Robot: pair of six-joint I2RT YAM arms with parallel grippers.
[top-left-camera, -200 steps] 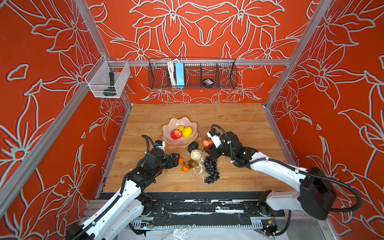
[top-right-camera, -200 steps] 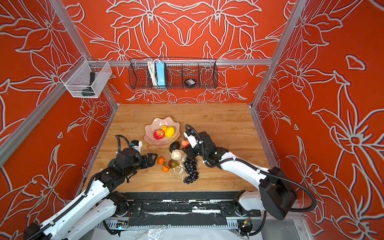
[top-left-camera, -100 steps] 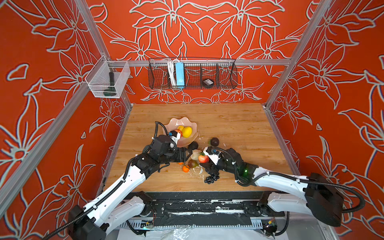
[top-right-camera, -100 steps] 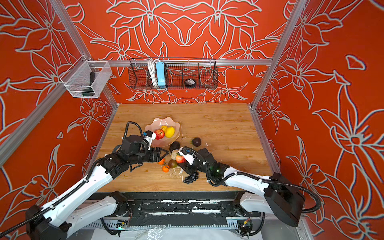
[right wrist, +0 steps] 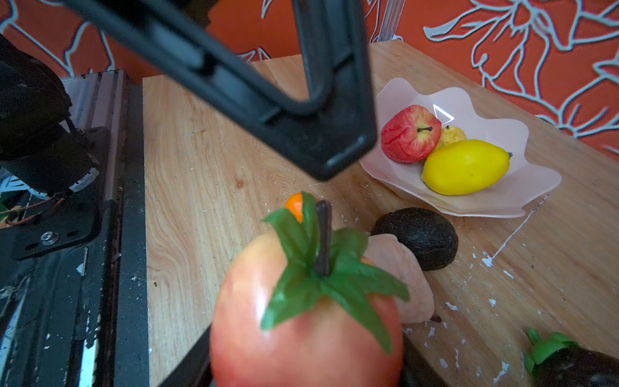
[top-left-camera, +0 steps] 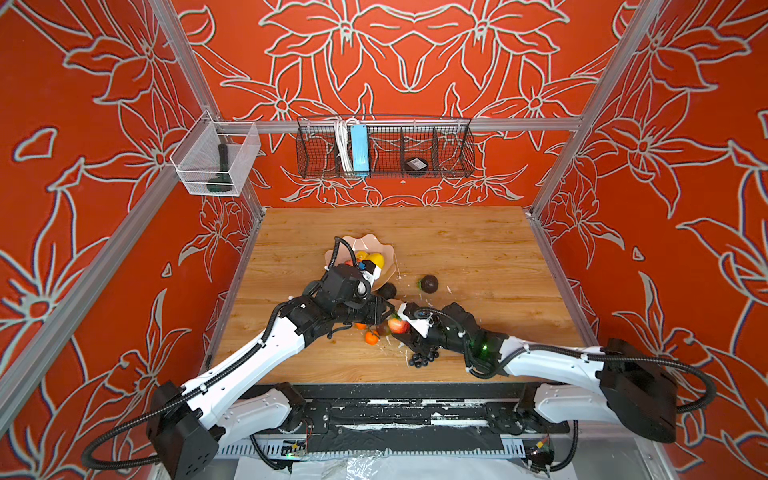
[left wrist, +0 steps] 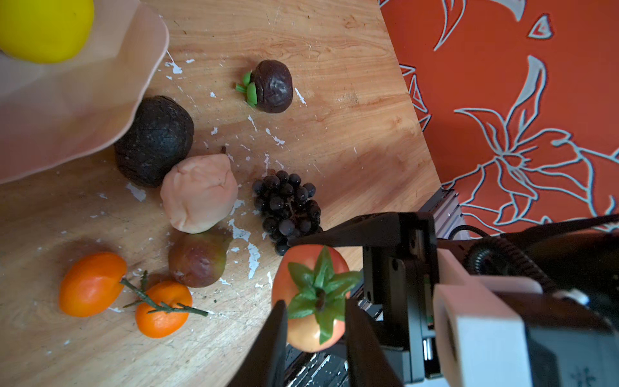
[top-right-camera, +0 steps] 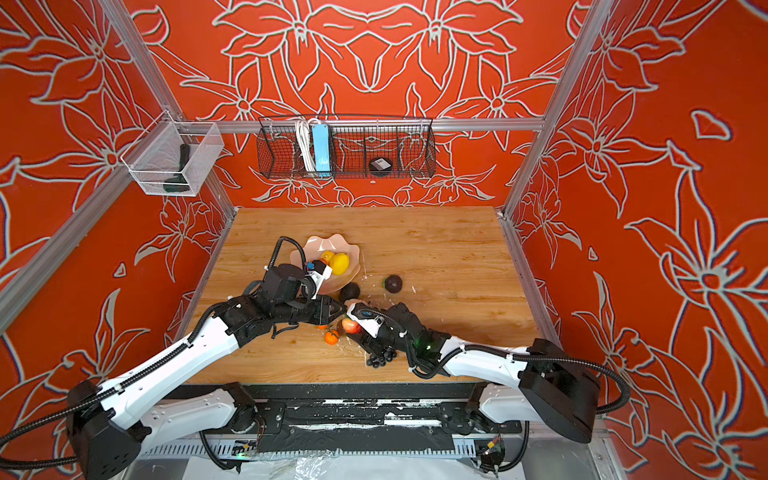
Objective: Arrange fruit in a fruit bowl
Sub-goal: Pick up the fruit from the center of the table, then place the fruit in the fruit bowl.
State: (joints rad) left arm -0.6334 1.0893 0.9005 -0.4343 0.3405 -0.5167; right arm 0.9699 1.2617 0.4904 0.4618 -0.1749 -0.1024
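My right gripper [right wrist: 301, 362] is shut on a red-orange fruit with green leaves [left wrist: 311, 301], held just above the table in front of the fruit bowl [top-left-camera: 386, 253]. My left gripper [left wrist: 315, 303] faces the fruit's stem end. Its fingers stand narrowly apart on either side of the leaves, and contact does not show. The pink bowl holds a yellow lemon [right wrist: 465, 166] and a red apple [right wrist: 410, 134]. On the wood lie a dark avocado [left wrist: 154, 140], a cream lumpy piece [left wrist: 199, 194], a grape bunch [left wrist: 288, 207], two small oranges [left wrist: 92, 284] and a brown-green fruit [left wrist: 197, 259].
A dark round fruit with a green cap [top-left-camera: 429, 284] lies alone to the right of the bowl. A wire basket [top-left-camera: 384, 151] hangs on the back wall and a clear box [top-left-camera: 214, 164] on the left rail. White flecks dot the wood.
The right arm drew back toward the table's front carrying the red-orange fruit. The left arm swung in from the front left to that fruit, and its jaws narrowed.
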